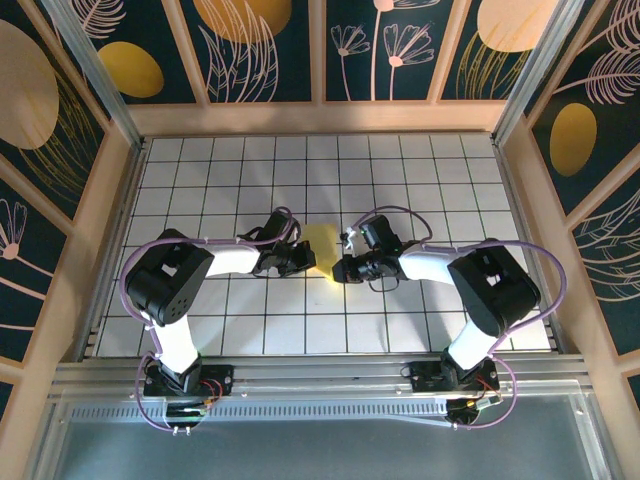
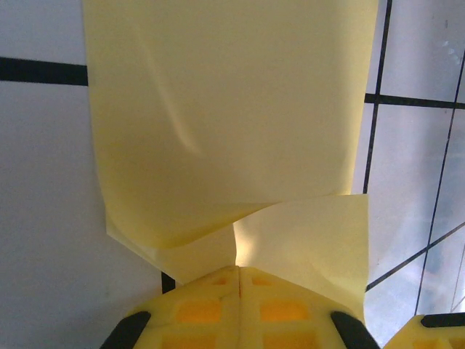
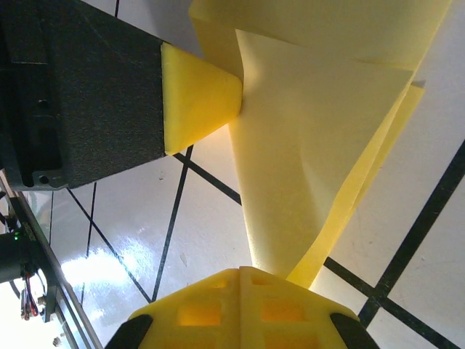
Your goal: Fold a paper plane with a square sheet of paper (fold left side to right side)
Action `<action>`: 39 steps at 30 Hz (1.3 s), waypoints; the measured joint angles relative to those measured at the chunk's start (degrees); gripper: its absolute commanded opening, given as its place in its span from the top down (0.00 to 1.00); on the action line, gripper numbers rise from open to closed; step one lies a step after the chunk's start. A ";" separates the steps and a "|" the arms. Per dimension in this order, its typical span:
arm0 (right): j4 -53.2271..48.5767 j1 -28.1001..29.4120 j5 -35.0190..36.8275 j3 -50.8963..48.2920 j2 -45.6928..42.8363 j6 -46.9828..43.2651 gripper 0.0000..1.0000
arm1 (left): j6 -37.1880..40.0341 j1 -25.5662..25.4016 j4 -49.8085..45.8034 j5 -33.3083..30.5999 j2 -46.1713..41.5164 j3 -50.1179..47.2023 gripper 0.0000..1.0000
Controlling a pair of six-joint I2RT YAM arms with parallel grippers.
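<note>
- Both pincers meet mid-table from above: left pincer [image 1: 303,262] and right pincer [image 1: 342,268] flank the square sheet of paper [image 1: 318,245], touching it.
- At the left wrist we see the left pincer [image 2: 237,280] closed, pinching a curled edge; the sheet [image 2: 218,109] stretches straight ahead.
- At the right wrist the right pincer [image 3: 240,280] is closed on a raised flap, the left pincer's fingertip [image 3: 200,94] opposite. We judge the left edge must travel rightward.

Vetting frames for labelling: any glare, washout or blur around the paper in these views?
Top external: the sheet of paper is washed out, edges soft. Left wrist: paper creases sharp, fingertips blurred. Right wrist: strong glare on the table, lower left.
</note>
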 measured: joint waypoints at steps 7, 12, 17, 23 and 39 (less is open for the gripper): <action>0.00 0.48 0.02 0.00 1.20 0.00 1.00 | 0.00 0.00 -0.31 -0.17 0.00 0.15 1.00; 0.02 0.81 0.07 0.00 1.73 0.00 1.00 | 0.00 0.00 -0.33 -0.20 0.00 0.15 1.00; 0.02 1.03 0.22 -0.11 1.84 -0.02 1.00 | 0.00 -0.02 -0.33 -0.20 0.00 0.15 1.00; 0.04 1.18 0.22 -0.13 2.51 -0.02 1.00 | 0.00 0.00 -0.44 -0.20 0.11 0.31 1.00; 0.24 1.51 0.46 -0.13 3.67 -0.07 1.00 | 0.00 0.00 -0.85 -0.20 0.17 0.55 1.00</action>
